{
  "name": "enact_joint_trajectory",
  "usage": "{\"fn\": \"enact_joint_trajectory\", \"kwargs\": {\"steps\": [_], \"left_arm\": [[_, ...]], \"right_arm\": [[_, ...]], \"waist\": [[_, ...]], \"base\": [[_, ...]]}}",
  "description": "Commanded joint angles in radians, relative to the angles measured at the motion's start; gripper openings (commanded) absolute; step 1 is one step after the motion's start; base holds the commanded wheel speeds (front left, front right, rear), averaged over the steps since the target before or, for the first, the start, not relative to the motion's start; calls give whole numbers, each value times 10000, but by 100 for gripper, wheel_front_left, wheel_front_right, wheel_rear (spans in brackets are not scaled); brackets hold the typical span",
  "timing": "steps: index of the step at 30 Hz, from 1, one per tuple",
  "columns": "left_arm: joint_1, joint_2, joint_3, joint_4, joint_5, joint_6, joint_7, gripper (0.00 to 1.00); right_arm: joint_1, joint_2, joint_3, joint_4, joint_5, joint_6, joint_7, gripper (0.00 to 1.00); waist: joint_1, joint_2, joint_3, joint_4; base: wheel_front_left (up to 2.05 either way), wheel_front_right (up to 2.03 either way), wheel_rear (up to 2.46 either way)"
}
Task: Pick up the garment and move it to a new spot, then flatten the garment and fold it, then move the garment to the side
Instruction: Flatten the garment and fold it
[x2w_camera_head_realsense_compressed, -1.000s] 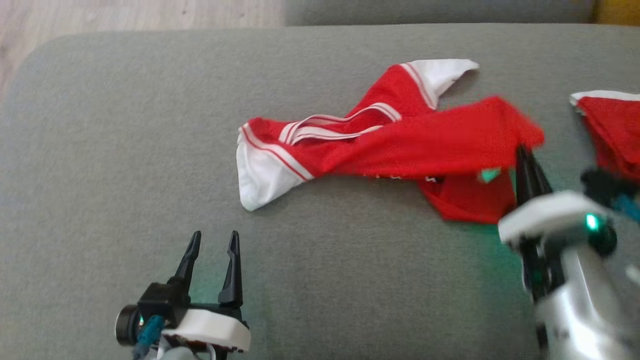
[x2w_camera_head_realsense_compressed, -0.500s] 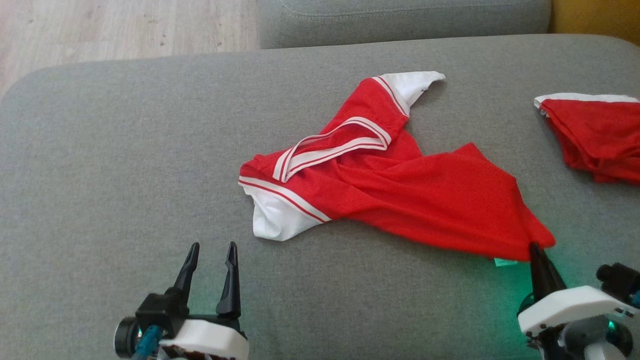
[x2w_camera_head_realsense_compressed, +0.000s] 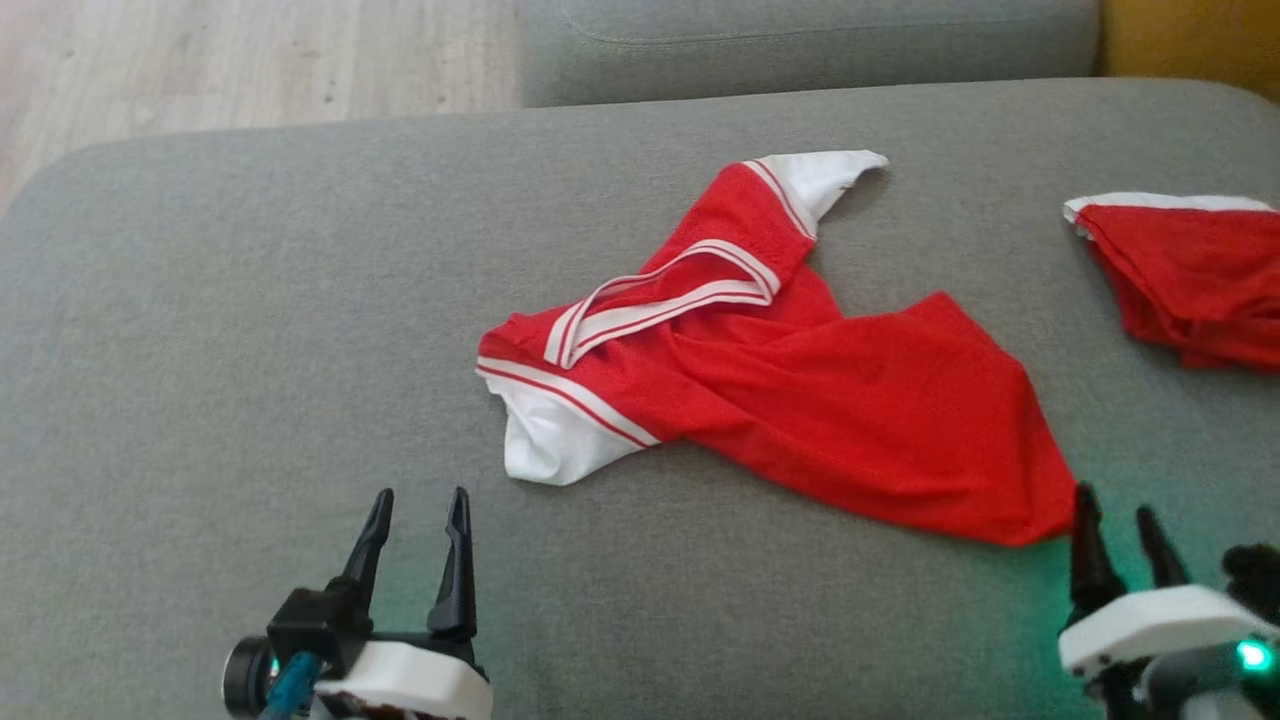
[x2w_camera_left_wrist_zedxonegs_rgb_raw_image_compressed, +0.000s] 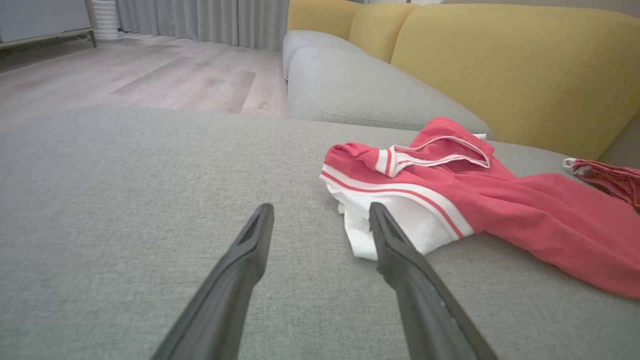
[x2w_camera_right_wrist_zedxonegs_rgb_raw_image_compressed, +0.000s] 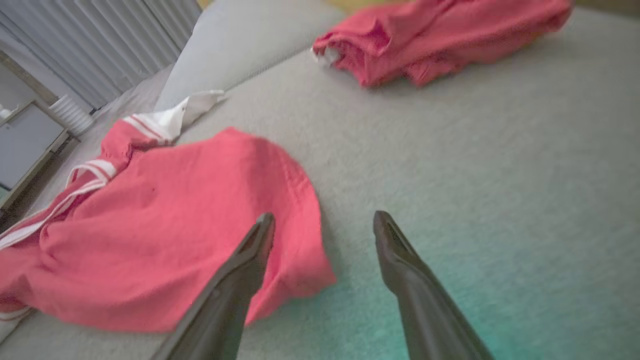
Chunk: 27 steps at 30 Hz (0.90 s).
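Observation:
The garment (x2w_camera_head_realsense_compressed: 800, 390), a red shirt with white sleeves and striped trim, lies crumpled on the grey cushion (x2w_camera_head_realsense_compressed: 250, 330), collar and sleeves bunched toward the left. From the left wrist its white sleeve (x2w_camera_left_wrist_zedxonegs_rgb_raw_image_compressed: 400, 225) lies just past my fingers. My right gripper (x2w_camera_head_realsense_compressed: 1117, 512) stands open at the lower right, just off the garment's near-right corner (x2w_camera_right_wrist_zedxonegs_rgb_raw_image_compressed: 300, 260), holding nothing. My left gripper (x2w_camera_head_realsense_compressed: 418, 495) is open at the lower left, a short way in front of the white sleeve (x2w_camera_head_realsense_compressed: 545, 450), apart from it.
A second red piece of clothing (x2w_camera_head_realsense_compressed: 1190, 280) lies bunched at the cushion's right edge. Behind are another grey cushion (x2w_camera_head_realsense_compressed: 800, 40) and a yellow backrest (x2w_camera_left_wrist_zedxonegs_rgb_raw_image_compressed: 500, 65). Wooden floor (x2w_camera_head_realsense_compressed: 250, 50) lies past the far-left edge.
My right gripper dragged the garment's corner toward me, laid it on the cushion and opened, letting go. The head camera shifted. The left gripper stayed put.

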Motion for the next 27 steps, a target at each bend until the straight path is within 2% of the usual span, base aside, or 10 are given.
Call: {"fn": "enact_joint_trajectory", "kwargs": {"steps": [1, 6, 13, 22, 24, 25, 26, 27], "left_arm": [[-232, 172, 252, -277, -37, 4, 5, 100], [-750, 163, 36, 56, 28, -160, 371, 100], [-1861, -3, -223, 1394, 56, -408, 1049, 100], [-2783, -322, -508, 2989, -6, -655, 1672, 99], [-2889, -378, -599, 3204, 1, -708, 1783, 69], [-2925, -412, -638, 3280, -12, -751, 1827, 46], [-2954, -441, -679, 3350, -21, -792, 1863, 40], [-2998, -492, -758, 3479, -18, -847, 1900, 17]], "right_arm": [[-538, -80, 159, -472, -113, 37, -163, 100], [-904, -80, 179, -1798, -492, 37, -224, 100], [-1232, -80, 763, -3654, -733, 37, 180, 100], [-1314, -80, 1307, -4415, -629, 37, 418, 100], [-1305, -80, 1378, -4499, -617, 37, 443, 100], [-1296, -80, 1399, -4532, -609, 37, 454, 100], [-1286, -80, 1408, -4558, -610, 37, 460, 100], [-1265, -80, 1407, -4580, -624, 37, 466, 100]], "waist": [[1, 0, 9, -81], [1, 0, 145, -322], [1, 0, 552, -677], [1, 0, 874, -941], [1, 0, 870, -965], [1, 0, 858, -971], [1, 0, 837, -969], [1, 0, 776, -944]], "base": [[0, 0, 0], [0, 0, 0], [0, 0, 0], [0, 0, 0], [0, 0, 0], [0, 0, 0], [0, 0, 0], [0, 0, 0]]}}
